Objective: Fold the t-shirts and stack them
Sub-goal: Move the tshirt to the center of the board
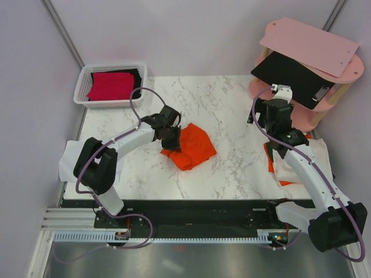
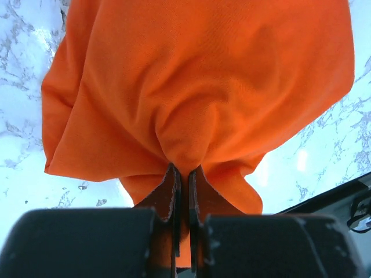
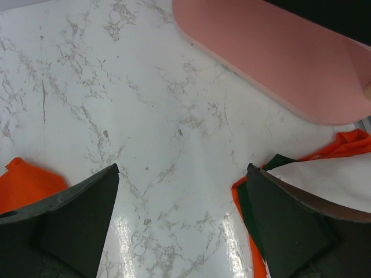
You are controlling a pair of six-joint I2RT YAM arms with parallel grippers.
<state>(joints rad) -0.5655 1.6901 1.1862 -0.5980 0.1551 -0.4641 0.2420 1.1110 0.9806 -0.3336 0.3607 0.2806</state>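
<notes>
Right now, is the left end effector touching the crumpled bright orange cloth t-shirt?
Touching. The left wrist view shows the left end effector pinching a fold of the bright orange cloth t-shirt.

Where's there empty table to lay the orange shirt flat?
The table is bare at the back, between the basket and the pink stand, and in the middle, between the orange t-shirt and the right fingers. It is crowded at the right edge, with a cloth pile, and where the left fingers pinch the shirt.
</notes>
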